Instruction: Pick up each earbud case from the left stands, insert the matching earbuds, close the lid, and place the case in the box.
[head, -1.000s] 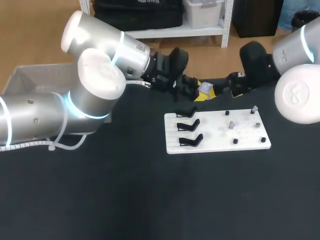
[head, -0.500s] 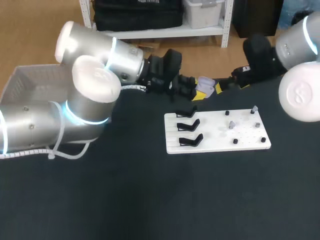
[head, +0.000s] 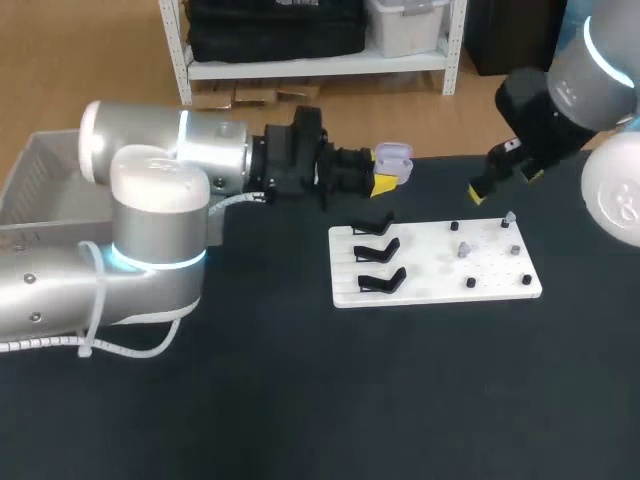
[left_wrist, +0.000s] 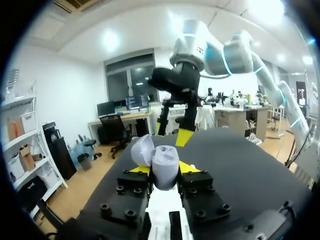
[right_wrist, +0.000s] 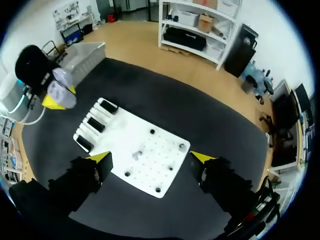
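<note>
While the left gripper (left_wrist: 159, 172) pinches the lilac earbud case (left_wrist: 165, 161), lid open, between its yellow tips, the right gripper (right_wrist: 150, 158) hangs spread wide, empty, above the white board (right_wrist: 150, 177).

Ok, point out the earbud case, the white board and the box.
earbud case (left_wrist: 165, 169): left wrist view, its body.
white board (head: 430, 264): head view, bare middle.
box (head: 42, 170): head view, its wall.

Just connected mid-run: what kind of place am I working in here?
Likely a robot lab test bench: a black table with a white fixture board carrying black stands and pegs, a pale box at its left, and the left gripper holding an open earbud case.
</note>
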